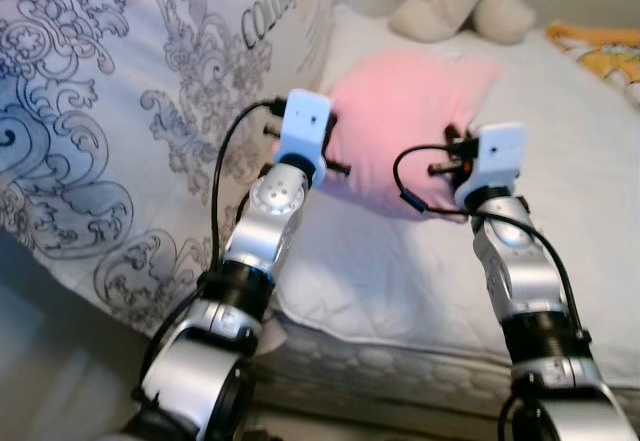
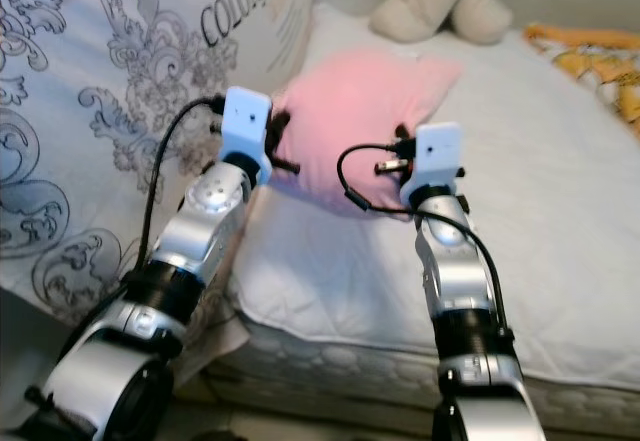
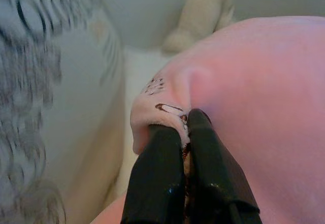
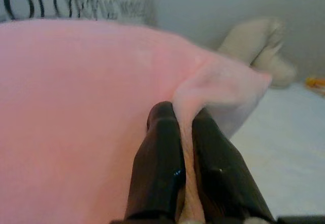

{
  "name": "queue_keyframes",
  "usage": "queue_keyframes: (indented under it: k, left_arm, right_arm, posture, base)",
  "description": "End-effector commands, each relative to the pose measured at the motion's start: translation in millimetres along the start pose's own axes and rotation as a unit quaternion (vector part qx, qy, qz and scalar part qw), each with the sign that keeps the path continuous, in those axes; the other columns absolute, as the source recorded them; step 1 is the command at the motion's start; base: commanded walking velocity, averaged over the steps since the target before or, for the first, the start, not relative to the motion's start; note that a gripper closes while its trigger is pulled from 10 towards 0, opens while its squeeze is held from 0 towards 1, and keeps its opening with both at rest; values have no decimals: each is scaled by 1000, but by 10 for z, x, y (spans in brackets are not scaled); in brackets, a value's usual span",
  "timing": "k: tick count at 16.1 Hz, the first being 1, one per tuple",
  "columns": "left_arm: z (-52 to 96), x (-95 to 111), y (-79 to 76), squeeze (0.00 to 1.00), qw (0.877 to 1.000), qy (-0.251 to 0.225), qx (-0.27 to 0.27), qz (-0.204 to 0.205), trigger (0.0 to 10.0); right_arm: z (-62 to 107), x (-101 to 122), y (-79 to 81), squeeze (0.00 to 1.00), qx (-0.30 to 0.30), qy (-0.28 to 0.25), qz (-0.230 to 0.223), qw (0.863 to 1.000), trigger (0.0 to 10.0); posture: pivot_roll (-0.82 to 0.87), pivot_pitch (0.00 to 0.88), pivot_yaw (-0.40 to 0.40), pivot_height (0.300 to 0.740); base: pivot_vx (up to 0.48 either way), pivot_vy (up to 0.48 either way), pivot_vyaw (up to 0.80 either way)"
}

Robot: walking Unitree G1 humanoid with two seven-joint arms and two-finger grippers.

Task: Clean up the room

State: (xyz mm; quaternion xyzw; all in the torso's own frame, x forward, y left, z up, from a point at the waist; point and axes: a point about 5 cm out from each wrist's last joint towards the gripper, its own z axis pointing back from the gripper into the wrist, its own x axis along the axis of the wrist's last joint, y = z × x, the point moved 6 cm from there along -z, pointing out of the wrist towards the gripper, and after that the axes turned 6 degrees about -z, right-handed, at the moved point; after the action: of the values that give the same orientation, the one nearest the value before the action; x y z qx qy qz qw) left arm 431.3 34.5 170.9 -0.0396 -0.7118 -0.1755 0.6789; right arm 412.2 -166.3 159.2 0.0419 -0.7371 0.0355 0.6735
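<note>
A pink pillow [image 1: 400, 126] is held up over the white bed [image 1: 400, 271], between my two arms. My left gripper [image 3: 185, 122] is shut on the pillow's left corner, pinching the fabric edge beside a small printed mark. My right gripper [image 4: 184, 116] is shut on a fold of the pillow's right side. In the head views both wrists, each with a pale blue camera block [image 1: 304, 131], press against the pillow [image 2: 360, 111] from either side.
A large grey-patterned duvet [image 1: 110, 131] is heaped on the left. It has lettering on it. A beige plush toy [image 1: 465, 1] sits at the bed's head, and a yellow cloth [image 1: 600, 51] lies far right.
</note>
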Motion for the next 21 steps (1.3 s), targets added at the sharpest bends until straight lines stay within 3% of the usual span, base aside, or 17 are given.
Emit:
queue_keyframes:
  k: [1, 4, 20, 21]
  left_arm:
    - [-70, 49, -33, 0, 1000, -4, 6, 9, 10000]
    - [-100, -88, 150, 0, 999, 22, 46, 18, 10000]
    - [-100, -88, 150, 0, 999, 22, 46, 18, 10000]
    - [40, -507, -242, 0, 997, 71, 6, 38, 10000]
  right_arm:
    - [-77, -3, -61, 0, 3, 11, -1, 1000, 10000]
    - [-175, -179, -45, 0, 15, 54, 19, 998, 10000]
    - [-175, -179, -45, 0, 15, 54, 19, 998, 10000]
    - [-29, -676, -123, 0, 5, 134, 36, 990, 10000]
  posture:
    - [-32, 0, -41, 740]
    - [-30, 0, -43, 740]
    - [-30, 0, -43, 740]
    - [-25, 18, -52, 740]
  base:
    - [0, 0, 0]
    - [0, 0, 0]
    - [0, 0, 0]
    - [0, 0, 0]
